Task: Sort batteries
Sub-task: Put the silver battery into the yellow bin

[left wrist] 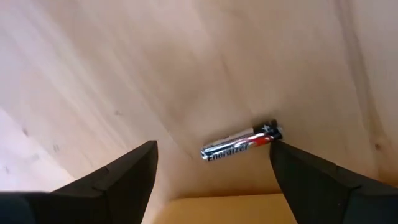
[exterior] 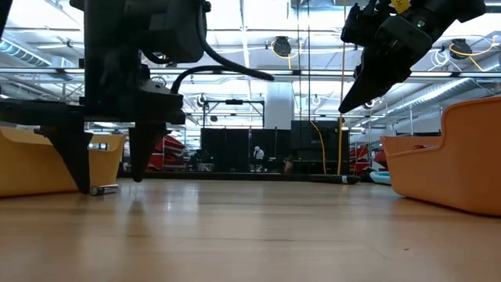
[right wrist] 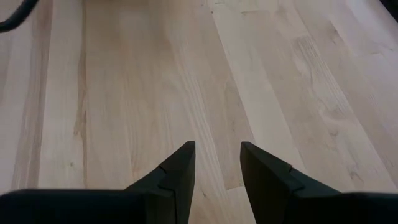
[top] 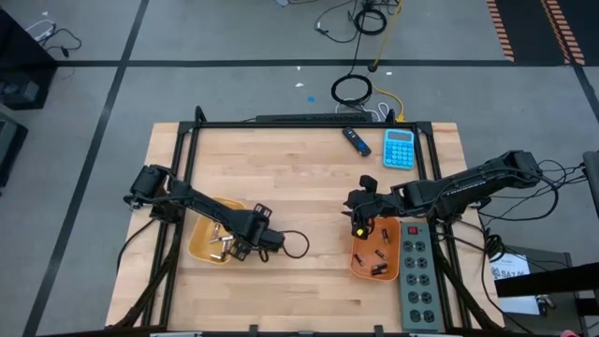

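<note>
The left gripper (left wrist: 211, 168) is standing wide open low over the wood, holding nothing, its fingers straddling a silvery battery (left wrist: 241, 144) that is lying just beside the yellow tray (top: 211, 242) at lower left. The right gripper (right wrist: 217, 171), fingers parted a little and empty, is hanging above the orange tray (top: 374, 257) of dark batteries (top: 378, 269) right of centre.

battery (left wrist: 242, 144) beside left tray (top: 198, 245) — on table (top: 299, 168)

I see a silver, black and red battery (left wrist: 241, 144) on my pale wood table (top: 299, 168), a yellow tray, an orange tray (top: 211, 245), a blue calculator (top: 400, 149).
</note>
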